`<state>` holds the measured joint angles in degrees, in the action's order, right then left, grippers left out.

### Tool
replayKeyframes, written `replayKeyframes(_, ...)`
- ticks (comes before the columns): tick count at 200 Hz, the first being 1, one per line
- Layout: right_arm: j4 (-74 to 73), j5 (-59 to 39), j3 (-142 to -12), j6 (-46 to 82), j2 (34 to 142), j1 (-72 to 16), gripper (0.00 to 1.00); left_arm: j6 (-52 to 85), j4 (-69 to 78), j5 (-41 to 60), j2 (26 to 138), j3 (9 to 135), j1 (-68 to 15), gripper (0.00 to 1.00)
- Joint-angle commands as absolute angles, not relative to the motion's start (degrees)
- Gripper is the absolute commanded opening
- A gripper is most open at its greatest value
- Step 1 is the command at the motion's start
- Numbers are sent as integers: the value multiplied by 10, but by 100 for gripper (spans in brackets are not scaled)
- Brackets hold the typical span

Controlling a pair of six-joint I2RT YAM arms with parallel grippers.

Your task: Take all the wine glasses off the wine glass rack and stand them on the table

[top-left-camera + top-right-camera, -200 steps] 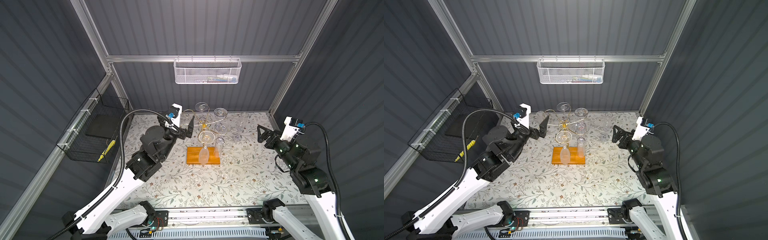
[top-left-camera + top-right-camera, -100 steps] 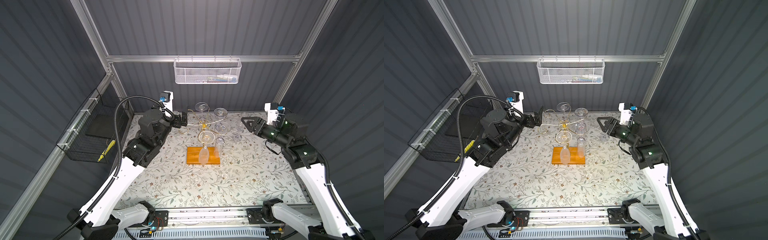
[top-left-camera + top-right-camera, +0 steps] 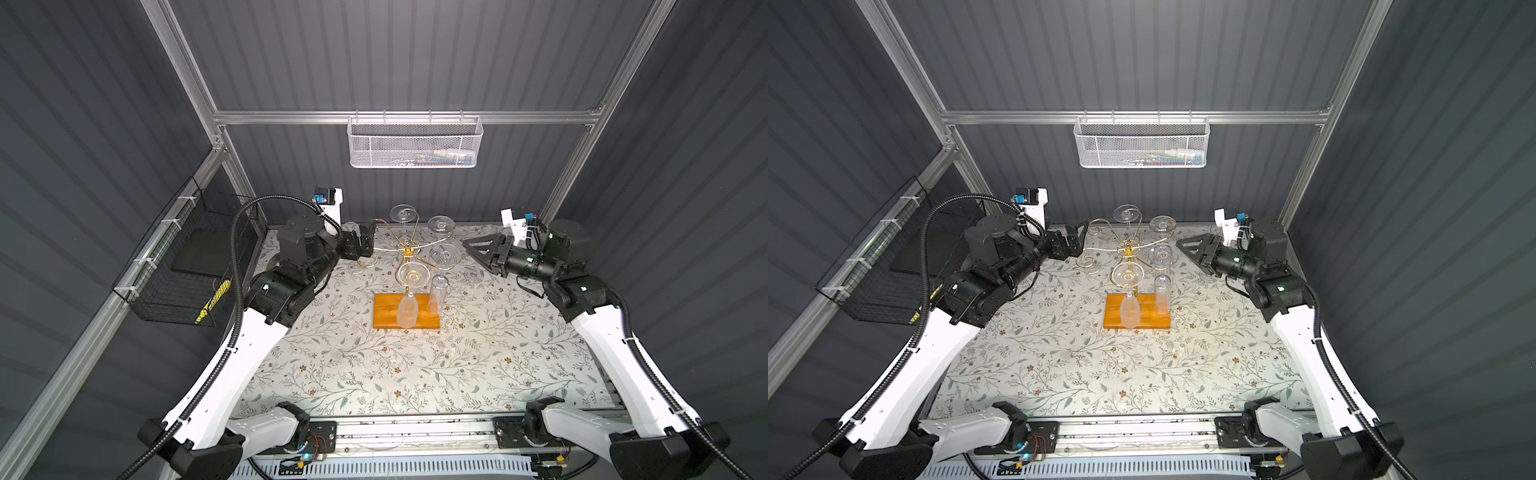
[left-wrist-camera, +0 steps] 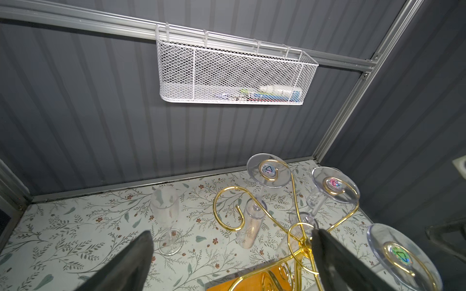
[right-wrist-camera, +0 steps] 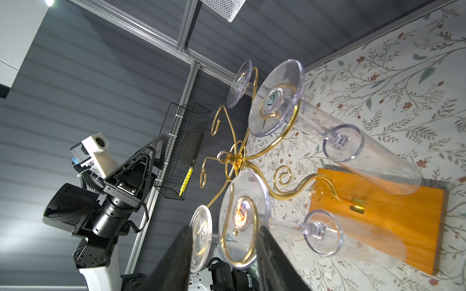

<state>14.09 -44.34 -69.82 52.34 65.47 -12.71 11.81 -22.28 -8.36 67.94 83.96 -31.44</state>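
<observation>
While left hand (image 3: 368, 243) gapes empty, right hand (image 5: 225, 231), half-open, seemingly clears wine glass (image 5: 242, 201) foot.

The little things in the white mesh basket (image 4: 227, 73) are too blurry to name. The left claw (image 4: 230, 233) and the right claw (image 5: 225, 228) both run off the picture's edge. So does the wooden bottom of the wine glass rack (image 4: 252, 278).

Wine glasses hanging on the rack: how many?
4 wine glasses, upside down on the wine glass rack: one at back, one back-right, one right, one front. None appears hidden.
</observation>
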Motion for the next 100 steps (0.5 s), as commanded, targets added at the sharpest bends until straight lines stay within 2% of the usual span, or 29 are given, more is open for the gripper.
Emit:
replayKeyframes(1, 128, -465, -687, 533, 662, -128, 43, 137, -213, -45, 669, 829, -312, 100)
replayKeyframes(46, 119, -468, -676, 540, 676, -128, 40, 152, -218, -45, 667, 819, -312, 100)
replayKeyframes(86, 68, -484, -660, 573, 689, -130, 30, 159, -203, -35, 665, 816, -312, 100)
replayKeyframes(100, 62, -486, -660, 577, 693, -132, 29, 160, -203, -33, 665, 795, -312, 100)
